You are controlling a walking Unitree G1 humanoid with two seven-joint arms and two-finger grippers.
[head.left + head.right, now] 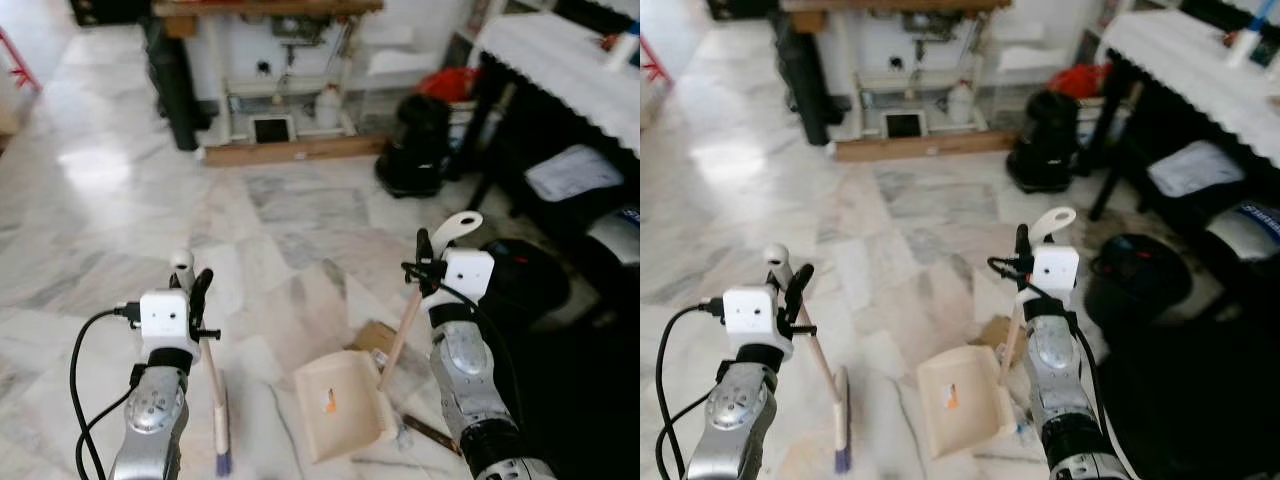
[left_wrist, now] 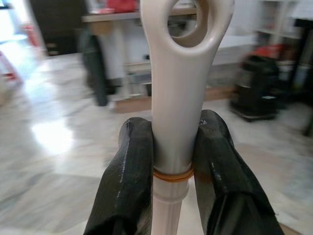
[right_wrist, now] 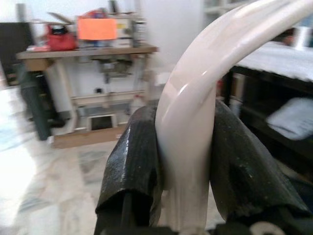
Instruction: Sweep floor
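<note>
My left gripper [image 1: 190, 285] is shut on the cream handle of a small broom [image 1: 212, 385], whose brush head rests on the marble floor near the bottom of the view. In the left wrist view both black fingers [image 2: 127, 181] clamp the broom handle [image 2: 178, 93] just below its hanging loop. My right gripper [image 1: 432, 262] is shut on the curved cream top of the dustpan handle [image 3: 195, 127]. The dustpan's wooden shaft slopes down to the cream dustpan [image 1: 342, 402], which sits tilted on the floor between my arms. A brown cardboard box [image 1: 372, 340] lies behind the pan.
A black table with a white lace cloth [image 1: 560, 60] stands at the right, with dark bags [image 1: 420, 145] and bundles under it. A wooden workbench [image 1: 270, 70] with clutter stands at the back. Shiny marble floor [image 1: 110, 190] stretches to the left and ahead.
</note>
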